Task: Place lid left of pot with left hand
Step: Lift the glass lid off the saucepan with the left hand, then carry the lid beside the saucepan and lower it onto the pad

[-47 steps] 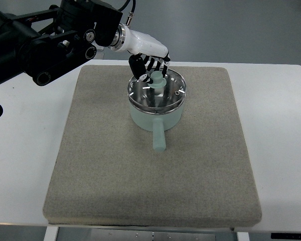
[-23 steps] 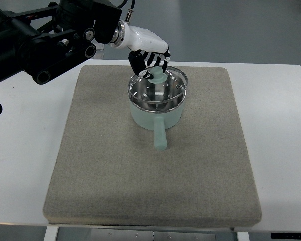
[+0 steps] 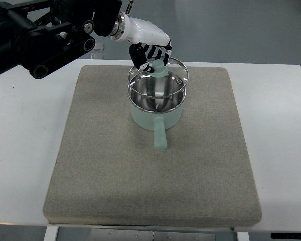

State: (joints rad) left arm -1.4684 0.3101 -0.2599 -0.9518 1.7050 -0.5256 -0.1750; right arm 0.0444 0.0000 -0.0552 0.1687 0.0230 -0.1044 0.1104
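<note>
One arm is in view: our left arm [image 3: 45,35] enters from the upper left edge of the top view, black in its links and white at the wrist. Our left hand [image 3: 149,46] sits over the far rim of the pot [image 3: 155,108], with its fingers [image 3: 140,55] curled down and pinched on the mint-green knob [image 3: 157,68] of the lid [image 3: 159,76]. We see the lid as a glass disc with a metal ring, held clear of the pot and tilted, its near edge overlapping the pot's open mouth in the picture and its far edge reaching past the pot's far rim. We note that the lid sits above the pot and slightly toward the far side, not to its left. The pot is pale green outside and bright metal inside, and it stands upright on the far half of the grey mat [image 3: 115,181], near the mat's centre line. Its handle [image 3: 160,135] points toward the near edge of the mat. The mat lies flat on the white table [image 3: 20,165] and covers most of its middle. We see bare mat to the left of the pot. Our right arm does not appear in this view.
</note>
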